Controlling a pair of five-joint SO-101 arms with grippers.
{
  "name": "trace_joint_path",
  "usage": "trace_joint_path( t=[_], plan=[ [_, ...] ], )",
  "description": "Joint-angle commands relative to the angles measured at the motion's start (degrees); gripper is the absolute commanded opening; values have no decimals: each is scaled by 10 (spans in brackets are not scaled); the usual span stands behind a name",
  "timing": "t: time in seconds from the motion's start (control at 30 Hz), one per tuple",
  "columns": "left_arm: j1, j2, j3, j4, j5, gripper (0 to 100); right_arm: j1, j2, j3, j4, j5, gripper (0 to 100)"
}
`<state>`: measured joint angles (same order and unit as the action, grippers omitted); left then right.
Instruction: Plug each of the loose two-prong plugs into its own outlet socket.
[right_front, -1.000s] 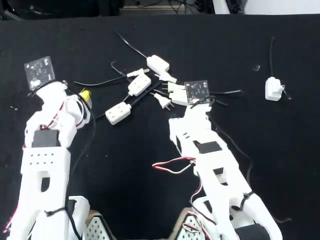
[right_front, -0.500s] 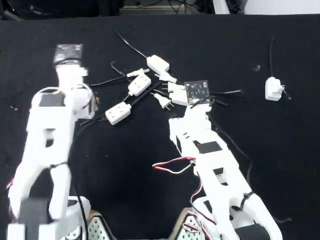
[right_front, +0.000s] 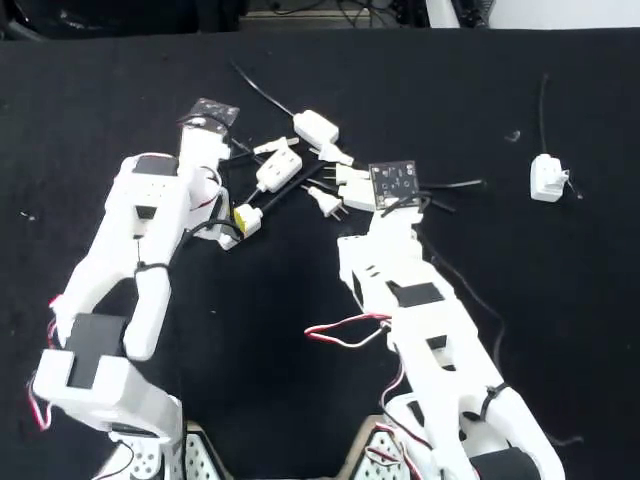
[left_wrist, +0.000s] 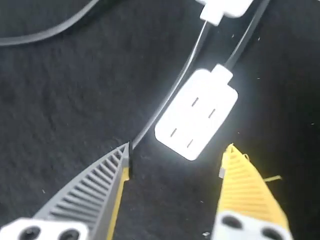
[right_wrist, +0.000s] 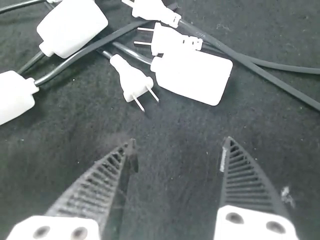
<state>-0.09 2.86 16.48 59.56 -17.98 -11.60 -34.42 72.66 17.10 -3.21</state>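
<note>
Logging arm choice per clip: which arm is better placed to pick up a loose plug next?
Right. The right gripper, open, faces a loose plug whose prongs point toward it. The left gripper, also open, sits at an outlet socket instead.

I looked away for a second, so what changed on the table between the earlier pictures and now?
The left pincer swung in from the table's left side toward the middle. It now hangs open over the near socket, gripping nothing. The right pincer, also open, and the loose plugs kept their places.
</note>
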Motion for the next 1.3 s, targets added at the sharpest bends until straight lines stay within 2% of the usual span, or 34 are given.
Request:
trace_joint_path(
  t=[0.0, 0.2, 0.43, 0.6, 0.67, 0.77, 0.8, 0.83, 0.97, 1.27],
  plan=[
    [8, 13, -42, -13, -65, 293, -11, -17, -5, -11, -2, 254],
    [51, 48, -45, -15, -138, 293, -11, -16, -5, -12, -2, 254],
    [65, 98, -48, -68, -139, 290, -11, -16, -5, -11, -1, 254],
    [58, 108, -42, -68, -139, 281, -11, -17, -5, -11, -1, 254],
    [58, 108, -35, -55, -139, 209, -11, -16, -5, -11, -1, 254],
    [59, 106, -32, -28, -137, 22, -11, -16, -5, -11, -1, 254],
    [58, 105, -33, -15, -129, 30, -11, -16, -5, -11, -1, 254],
    [57, 98, -31, -1, -123, 60, -11, -16, -4, -11, -1, 254],
    [49, 36, -9, 35, -120, 34, -11, -16, -3, -11, -1, 254],
    [49, -236, 151, 62, -121, 30, -11, -16, -3, -11, -1, 254]
  ],
)
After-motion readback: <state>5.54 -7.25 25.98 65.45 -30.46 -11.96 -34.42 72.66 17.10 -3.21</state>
